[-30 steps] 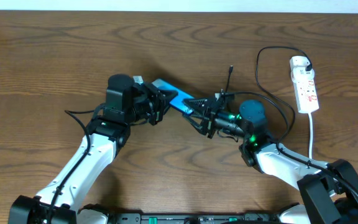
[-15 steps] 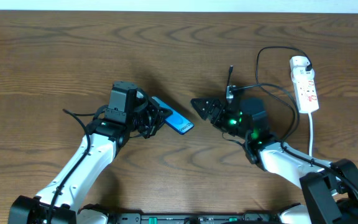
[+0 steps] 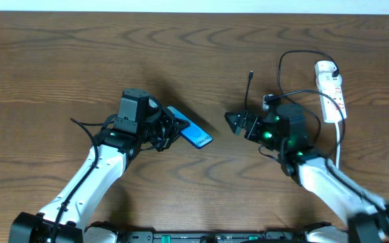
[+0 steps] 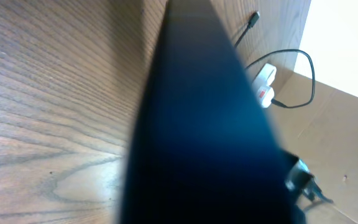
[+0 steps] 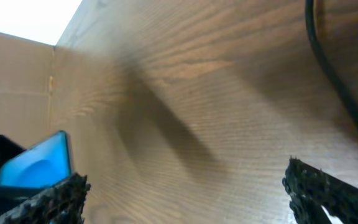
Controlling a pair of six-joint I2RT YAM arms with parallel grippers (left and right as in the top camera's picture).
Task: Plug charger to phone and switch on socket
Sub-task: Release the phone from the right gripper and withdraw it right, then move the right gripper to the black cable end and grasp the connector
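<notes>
Dark wooden table (image 3: 59, 54) is seen beneath both arms. Within the last second the right gripper (image 3: 235, 123) has been opened wide and drawn back to the right, away from the phone (image 3: 194, 136), at which it had been meeting the other arm. Its spread fingers (image 5: 61, 193) are shown empty in the right wrist view, with the cyan screen well apart beyond them. The phone is left clamped by the closed left gripper (image 3: 171, 129) alone, just left of the table's centre. The charger (image 3: 250, 75) has not been taken up: its plug tip lies on the wood on the far side of the right gripper, and its cable loops towards the socket (image 3: 332, 94) at the far right. It is judged that the phone is now steadied for plugging and that the plug tip must be fetched next. A black plug is in the socket.
</notes>
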